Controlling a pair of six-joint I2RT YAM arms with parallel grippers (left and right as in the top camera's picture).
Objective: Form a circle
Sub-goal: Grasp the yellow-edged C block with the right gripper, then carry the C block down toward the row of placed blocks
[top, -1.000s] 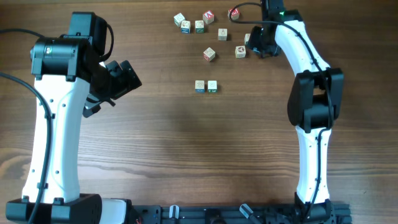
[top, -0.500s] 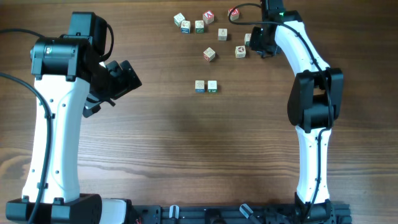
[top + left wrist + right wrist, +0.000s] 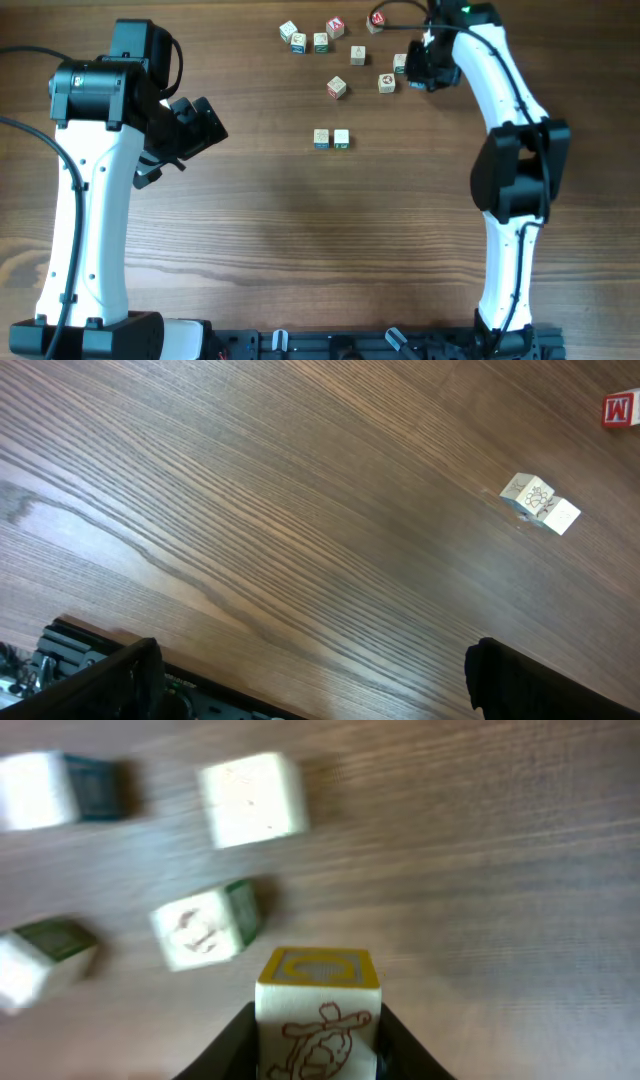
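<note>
The held cube is clamped between the fingers of the right hand, at the right edge of the scatter on the far side of the bench. It has no long axis, and its drawn face looks toward the wrist camera. The loose cubes lie to that hand's left, with a side-by-side pair closer in. No ring shows yet. The left hand, fingers wide apart and empty, is well apart, so the right arm is nearer.

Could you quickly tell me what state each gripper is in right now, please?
Left gripper: open, holding nothing.
Right gripper: closed on a yellow-edged cube.
</note>
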